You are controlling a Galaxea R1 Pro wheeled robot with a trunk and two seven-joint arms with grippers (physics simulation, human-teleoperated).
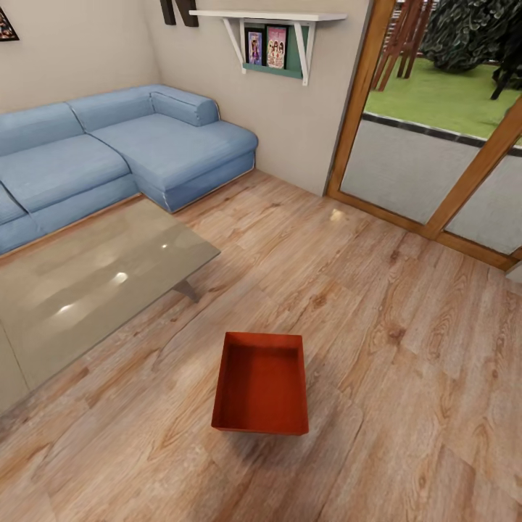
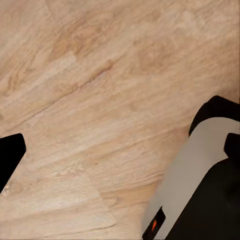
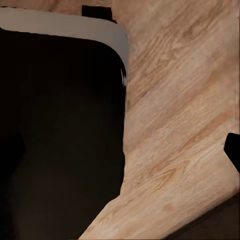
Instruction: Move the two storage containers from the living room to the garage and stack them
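Observation:
One red-orange open-top storage container [image 1: 261, 384] rests empty on the light wood-plank flooring [image 1: 406, 348] of the living room, in the lower middle of the head view. My left gripper [image 2: 120, 152] hangs open over bare planks; one dark fingertip [image 2: 10, 157] shows at the picture's edge, with nothing between the fingers. My right gripper [image 3: 120, 152] is likewise open over the planks, one dark fingertip [image 3: 233, 150] showing at the edge. Neither gripper is near the container. The garage is out of view.
A glass-topped coffee table [image 1: 94, 283] stands left of the container, with a blue sectional sofa [image 1: 123, 152] behind it. Wood-framed glass doors [image 1: 435, 167] fill the back right. A wall shelf [image 1: 272, 36] hangs above. My own grey-and-black base [image 2: 200, 180] [image 3: 60, 140] sits close beside both grippers.

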